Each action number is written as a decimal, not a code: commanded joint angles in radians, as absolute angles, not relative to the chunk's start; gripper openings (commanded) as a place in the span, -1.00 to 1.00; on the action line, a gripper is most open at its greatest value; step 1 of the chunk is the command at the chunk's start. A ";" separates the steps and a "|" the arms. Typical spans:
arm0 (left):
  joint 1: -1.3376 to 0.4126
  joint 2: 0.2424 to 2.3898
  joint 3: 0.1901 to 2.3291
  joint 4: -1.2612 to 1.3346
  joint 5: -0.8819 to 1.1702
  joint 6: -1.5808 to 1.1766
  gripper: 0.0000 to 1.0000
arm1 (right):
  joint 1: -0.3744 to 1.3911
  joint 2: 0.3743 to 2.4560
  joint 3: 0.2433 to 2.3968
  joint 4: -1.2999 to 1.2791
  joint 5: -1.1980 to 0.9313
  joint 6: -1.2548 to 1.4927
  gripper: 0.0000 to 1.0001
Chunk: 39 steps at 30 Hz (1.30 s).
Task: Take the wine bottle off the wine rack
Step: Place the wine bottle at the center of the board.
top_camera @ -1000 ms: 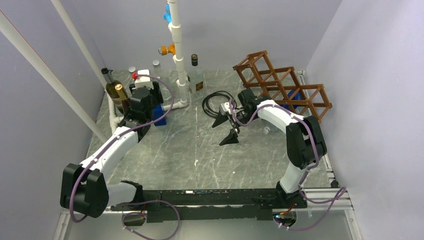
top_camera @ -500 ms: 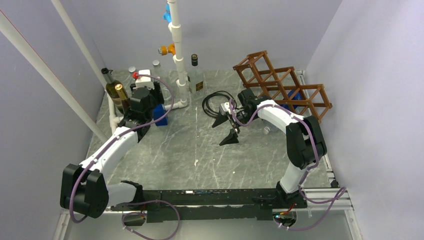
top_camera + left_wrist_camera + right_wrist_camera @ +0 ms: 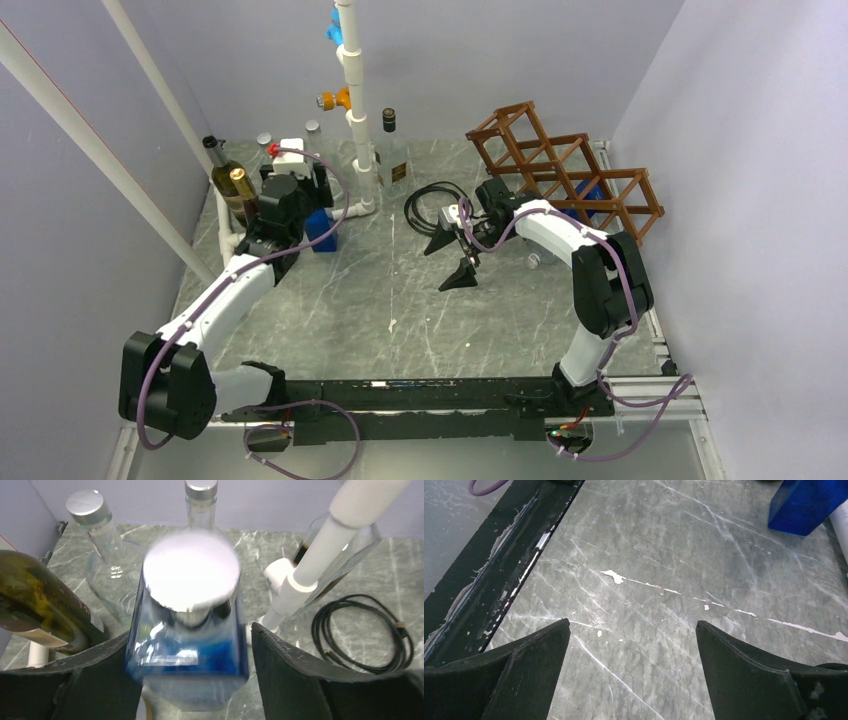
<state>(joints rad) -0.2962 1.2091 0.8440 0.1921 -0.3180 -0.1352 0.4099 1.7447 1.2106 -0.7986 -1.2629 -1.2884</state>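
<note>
The wine bottle, blue and square-shouldered with a silver cap, stands on the table at the back left, away from the wine rack. My left gripper straddles it from the side, open. A gap shows at the right finger, while the left finger is close to the glass. The bottle looks blurred against a sharp background. My right gripper hangs open over bare table mid-scene with nothing between its fingers. Something blue shows inside the rack's lower cells, partly hidden by the right arm.
An olive-green bottle and clear capped bottles crowd the back left corner. A white pipe stand rises just right of the blue bottle. A black cable coil lies beside it, and a clear bottle stands behind.
My left gripper's fingers have spread wider around the blue bottle and the wrist has shifted slightly. The right arm has not moved.
</note>
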 commanded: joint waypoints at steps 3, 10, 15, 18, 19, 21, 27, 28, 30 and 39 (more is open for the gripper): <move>-0.299 1.146 0.915 0.237 -0.304 -0.131 0.67 | 0.407 1.730 1.207 -0.782 -1.289 -1.292 0.99; -0.299 1.119 0.931 0.202 -0.315 -0.129 0.95 | 0.407 1.730 1.207 -0.781 -1.289 -1.290 0.99; -0.299 1.083 0.944 0.169 -0.315 -0.119 0.99 | 0.407 1.732 1.207 -0.781 -1.289 -1.291 0.99; -0.299 1.057 0.950 0.148 -0.308 -0.112 0.99 | 0.407 1.731 1.206 -0.781 -1.288 -1.291 0.99; -0.299 1.048 0.953 0.141 -0.302 -0.108 0.99 | 0.407 1.732 1.206 -0.781 -1.288 -1.291 0.99; -0.299 1.028 0.957 0.127 -0.297 -0.106 0.99 | 0.407 1.731 1.207 -0.781 -1.287 -1.290 0.99; -0.299 0.960 0.958 0.094 -0.283 -0.097 0.99 | 0.407 1.733 1.207 -0.785 -1.282 -1.294 0.99; -0.299 0.948 0.957 0.088 -0.280 -0.097 0.99 | 0.407 1.732 1.207 -0.786 -1.281 -1.296 0.99; -0.299 0.925 0.958 0.074 -0.268 -0.096 0.99 | 0.405 1.731 1.208 -0.792 -1.278 -1.301 0.99; -0.299 0.835 0.945 0.012 -0.065 -0.116 0.99 | 0.389 1.723 1.213 -0.814 -1.276 -1.318 0.99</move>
